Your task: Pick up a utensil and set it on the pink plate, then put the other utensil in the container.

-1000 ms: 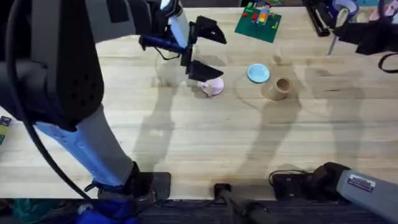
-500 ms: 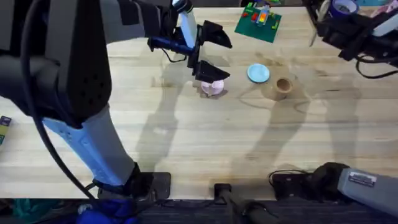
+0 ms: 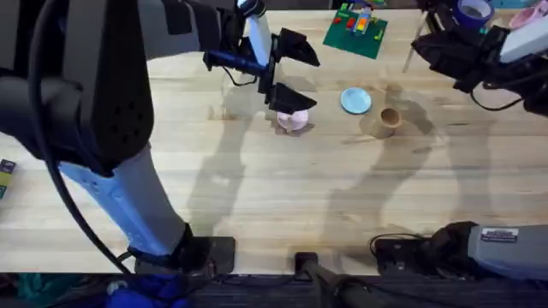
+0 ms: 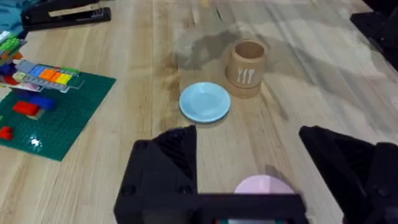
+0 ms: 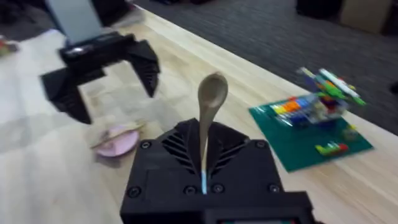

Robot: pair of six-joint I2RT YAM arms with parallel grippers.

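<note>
A: So, what is seen nearest on the table (image 3: 282, 197)?

B: The pink plate (image 3: 293, 121) is seen first, small, round and flat. A pale utensil (image 5: 118, 132) is laid across it, though its tines cannot be made out. The left gripper (image 3: 289, 72) is held just above the plate, its 2 black fingers spread wide with nothing between them.

A: And beyond that?

B: The container (image 3: 387, 121), a tan cylinder printed with little cutlery marks, is stood upright just beside the light blue plate (image 3: 355, 101). Farther off, a green brick baseplate (image 3: 354, 31) is seen. The wooden spoon (image 5: 208, 118) is gripped by its handle in the right gripper (image 5: 204, 177), bowl pointing away, raised above the table's far right.
</note>
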